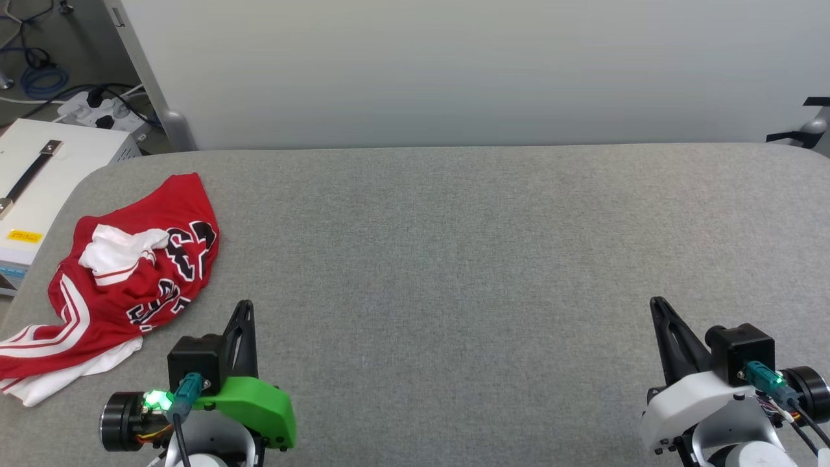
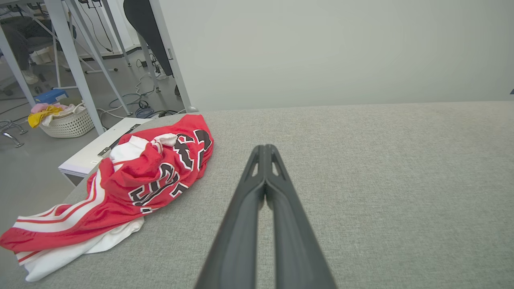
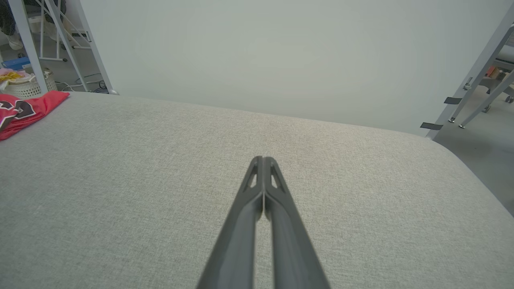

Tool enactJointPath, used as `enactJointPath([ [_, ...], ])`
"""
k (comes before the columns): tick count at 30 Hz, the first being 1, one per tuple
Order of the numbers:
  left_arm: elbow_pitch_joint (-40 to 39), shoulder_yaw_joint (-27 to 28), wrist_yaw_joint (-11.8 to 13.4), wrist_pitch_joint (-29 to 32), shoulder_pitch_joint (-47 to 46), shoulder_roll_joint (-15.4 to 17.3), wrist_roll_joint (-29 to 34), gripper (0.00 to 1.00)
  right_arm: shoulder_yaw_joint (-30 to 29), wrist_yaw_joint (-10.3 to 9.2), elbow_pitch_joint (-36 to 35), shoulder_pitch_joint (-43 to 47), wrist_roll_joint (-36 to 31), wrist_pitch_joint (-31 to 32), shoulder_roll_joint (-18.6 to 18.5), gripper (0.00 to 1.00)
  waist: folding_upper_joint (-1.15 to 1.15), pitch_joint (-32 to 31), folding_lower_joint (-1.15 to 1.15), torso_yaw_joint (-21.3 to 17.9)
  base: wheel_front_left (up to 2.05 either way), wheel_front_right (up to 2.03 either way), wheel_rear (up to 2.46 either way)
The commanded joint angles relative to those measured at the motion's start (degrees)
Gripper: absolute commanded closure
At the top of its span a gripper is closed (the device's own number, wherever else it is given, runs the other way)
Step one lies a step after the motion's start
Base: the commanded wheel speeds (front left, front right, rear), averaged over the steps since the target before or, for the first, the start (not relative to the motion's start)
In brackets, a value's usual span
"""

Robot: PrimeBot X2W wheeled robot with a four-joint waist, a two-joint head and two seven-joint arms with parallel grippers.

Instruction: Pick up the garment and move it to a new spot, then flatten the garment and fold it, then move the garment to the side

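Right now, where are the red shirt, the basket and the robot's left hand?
red shirt (image 1: pixel 109 303), head view, on its red middle.
basket (image 2: pixel 70 125), left wrist view, on its white woven side.
left hand (image 2: pixel 265 149), left wrist view, between its shut fingertips.

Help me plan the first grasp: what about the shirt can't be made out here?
- Garment: crumpled, so folds hide much of its lettering in the head and left wrist views.
- Its striped end runs past the head view's left edge.
- Right wrist view: the left edge cuts it to a corner.
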Motion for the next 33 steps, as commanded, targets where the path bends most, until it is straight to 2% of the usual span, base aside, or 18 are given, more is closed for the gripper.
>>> enactJointPath([
  [1,-0.13,0.03,-0.16,-0.04,-0.99,-0.25,0.58,1.00,0.04,-0.04,0.10,-0.94,-0.54,0.17,0.01,1.00,0.00,0.00,0.00,0.00,0.00,0.00,0.00],
  [33,-0.13,0.03,-0.16,-0.04,-0.99,-0.25,0.58,1.00,0.04,-0.04,0.10,-0.94,-0.54,0.17,0.01,1.00,0.00,0.00,0.00,0.00,0.00,0.00,0.00],
])
